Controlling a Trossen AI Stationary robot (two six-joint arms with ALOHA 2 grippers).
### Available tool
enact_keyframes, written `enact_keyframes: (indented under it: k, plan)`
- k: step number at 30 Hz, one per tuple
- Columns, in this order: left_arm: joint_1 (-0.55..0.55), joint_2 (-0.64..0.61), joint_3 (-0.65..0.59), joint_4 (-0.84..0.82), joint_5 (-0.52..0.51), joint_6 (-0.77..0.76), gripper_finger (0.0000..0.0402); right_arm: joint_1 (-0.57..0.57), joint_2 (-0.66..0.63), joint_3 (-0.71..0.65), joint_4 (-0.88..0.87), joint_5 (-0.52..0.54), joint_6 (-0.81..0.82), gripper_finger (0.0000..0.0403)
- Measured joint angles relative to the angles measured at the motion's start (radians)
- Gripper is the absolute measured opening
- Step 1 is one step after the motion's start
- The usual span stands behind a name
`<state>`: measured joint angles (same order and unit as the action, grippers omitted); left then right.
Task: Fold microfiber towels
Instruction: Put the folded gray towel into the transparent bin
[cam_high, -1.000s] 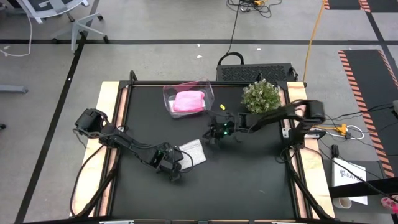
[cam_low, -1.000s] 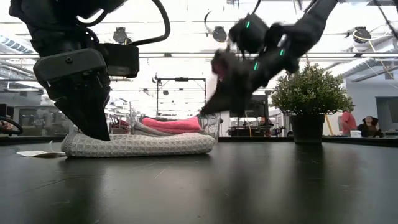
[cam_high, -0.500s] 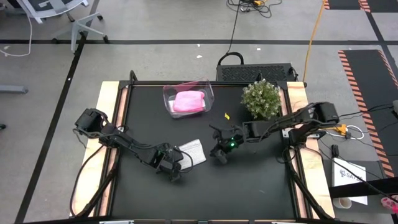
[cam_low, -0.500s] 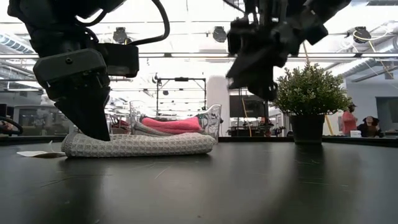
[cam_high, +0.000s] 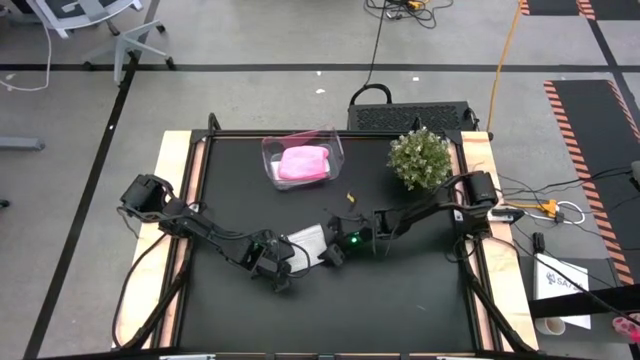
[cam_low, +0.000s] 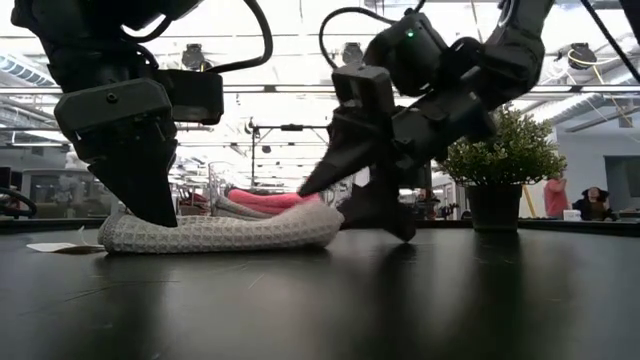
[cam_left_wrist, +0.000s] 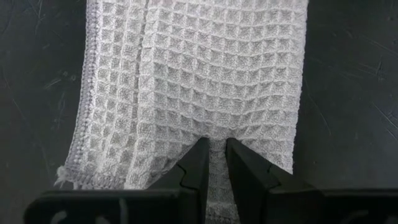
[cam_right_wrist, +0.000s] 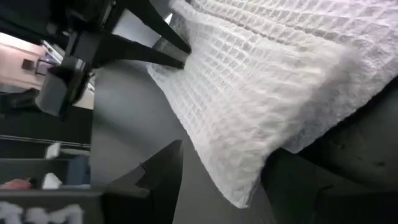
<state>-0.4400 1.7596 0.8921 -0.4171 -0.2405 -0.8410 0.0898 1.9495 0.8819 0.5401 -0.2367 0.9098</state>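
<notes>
- High view: we're looking down on a black table (cam_high: 400, 290) with a folded white towel (cam_high: 310, 241) lying near the middle, a bit left of centre. The left gripper (cam_high: 278, 262) sits on the towel's left end and the right gripper (cam_high: 333, 254) is right at its right end. Farther back there's a clear plastic bin (cam_high: 270, 158) with a pink towel (cam_high: 303, 163) inside, and a small potted plant (cam_high: 419, 157) off to the right of it. A tiny yellow tag on the right arm shows between the bin and the white towel.
- Low view: at table height the white towel (cam_low: 215, 232) is a flat roll on the surface. The left gripper (cam_low: 150, 205) comes down onto its left part, pressing into the cloth. The right gripper (cam_low: 350, 205) straddles the right end, one finger above the fabric and one down by the table, so its jaws are spread. Behind, the bin (cam_low: 340, 195) shows the pink towel (cam_low: 275, 198) on top of a pale one, and the plant (cam_low: 497, 150) stands on the right.
- Left wrist view: we see waffle-weave white towel (cam_left_wrist: 199, 74) filling the shot, and the left gripper (cam_left_wrist: 216, 163) has its two dark fingers nearly together, pinching a fold of that cloth.
- Right wrist view: the right gripper (cam_right_wrist: 249, 186) has its fingers wide apart with the towel's rounded end (cam_right_wrist: 261, 112) poking between them, not clamped. The left arm's dark fingers are visible at the far end of the cloth.
</notes>
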Motion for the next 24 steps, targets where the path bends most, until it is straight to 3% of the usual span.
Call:
enact_keyframes:
  k: [9, 13, 17, 22, 24]
  plan:
    - [0.001, 0.000, 0.000, 0.003, -0.001, 0.000, 0.0062, 0.002, 0.029, -0.003, 0.101, 0.005, -0.038, 0.0196]
    - [0.001, 0.000, 0.000, 0.004, -0.005, 0.000, 0.0062, 0.003, 0.030, -0.003, 0.102, 0.059, -0.024, 0.0183]
    - [0.000, 0.000, 0.000, 0.005, -0.029, -0.002, 0.0062, 0.003, 0.031, -0.002, 0.079, 0.081, -0.006, 0.0126]
    - [-0.001, -0.057, -0.004, -0.008, -0.093, 0.014, 0.0062, 0.002, 0.031, -0.003, 0.070, 0.080, -0.007, 0.0021]
    - [0.001, -0.105, -0.008, -0.043, -0.124, 0.043, 0.0062, 0.002, 0.032, -0.003, 0.075, 0.080, -0.006, 0.0014]
